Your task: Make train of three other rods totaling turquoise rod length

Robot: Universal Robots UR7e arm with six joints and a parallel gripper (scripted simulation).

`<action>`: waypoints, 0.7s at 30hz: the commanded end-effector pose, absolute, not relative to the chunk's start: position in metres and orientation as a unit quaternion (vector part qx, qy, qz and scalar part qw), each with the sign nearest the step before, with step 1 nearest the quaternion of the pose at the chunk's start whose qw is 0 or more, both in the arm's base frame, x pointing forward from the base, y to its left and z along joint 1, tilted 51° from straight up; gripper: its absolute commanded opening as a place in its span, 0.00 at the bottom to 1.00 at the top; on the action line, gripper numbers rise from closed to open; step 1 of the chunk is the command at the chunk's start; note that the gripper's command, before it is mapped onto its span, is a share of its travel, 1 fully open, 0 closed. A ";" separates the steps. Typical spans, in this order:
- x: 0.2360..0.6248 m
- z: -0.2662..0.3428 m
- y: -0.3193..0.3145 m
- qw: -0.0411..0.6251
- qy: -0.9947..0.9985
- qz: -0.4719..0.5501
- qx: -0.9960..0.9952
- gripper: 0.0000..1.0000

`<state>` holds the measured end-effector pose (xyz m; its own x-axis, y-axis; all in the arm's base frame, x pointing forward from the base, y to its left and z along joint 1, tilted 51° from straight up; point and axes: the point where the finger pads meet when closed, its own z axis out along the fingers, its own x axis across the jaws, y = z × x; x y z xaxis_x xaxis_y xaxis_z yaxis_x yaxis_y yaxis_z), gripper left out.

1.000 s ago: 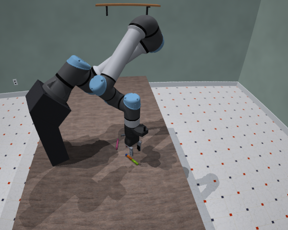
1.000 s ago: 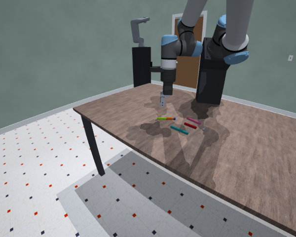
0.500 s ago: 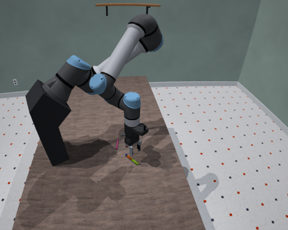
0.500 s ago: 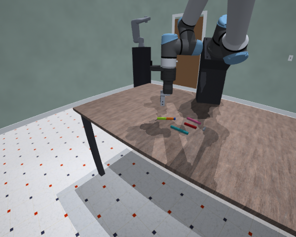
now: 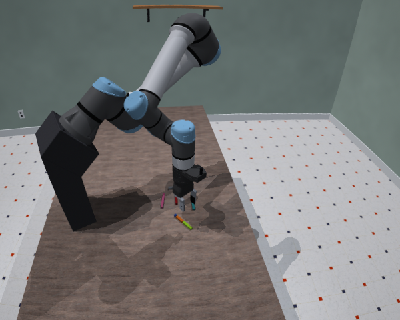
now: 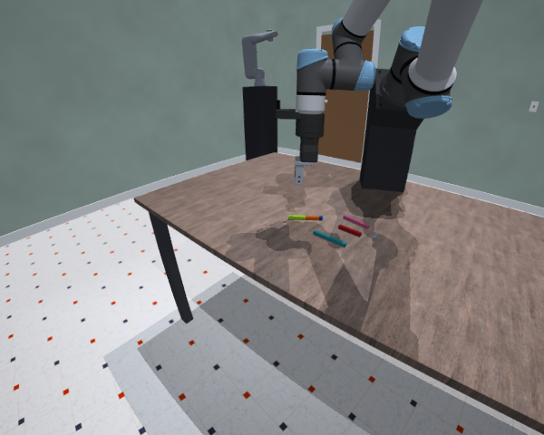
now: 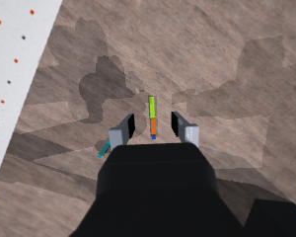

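Lime, orange and blue straight rods [image 5: 187,225] [image 6: 305,217] [image 7: 152,107] are lying end to end in one line on the brown table [image 5: 138,275] [image 6: 473,290] [image 7: 227,64], which is showing streaky, wood-like grain. The orange one is sitting in the middle. A long, thin turquoise rod [image 5: 193,207] [image 6: 329,237] [image 7: 104,149] is lying apart from them. A short, smooth red rod [image 5: 176,200] [image 6: 349,230] is resting between it and a slim pinkish rod [image 5: 163,200] [image 6: 355,221]. Above the table, the black tool with blocky grey metal fingers [image 5: 187,200] [image 6: 298,174] is hanging wide open, holding nothing.
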<state>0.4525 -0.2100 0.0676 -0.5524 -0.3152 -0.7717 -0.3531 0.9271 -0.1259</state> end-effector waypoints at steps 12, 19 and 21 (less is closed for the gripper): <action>0.423 0.092 -0.218 0.433 0.881 0.024 -0.191 1.00; 0.416 0.098 -0.220 0.433 0.881 0.024 -0.191 1.00; 0.414 0.099 -0.221 0.433 0.881 0.024 -0.191 1.00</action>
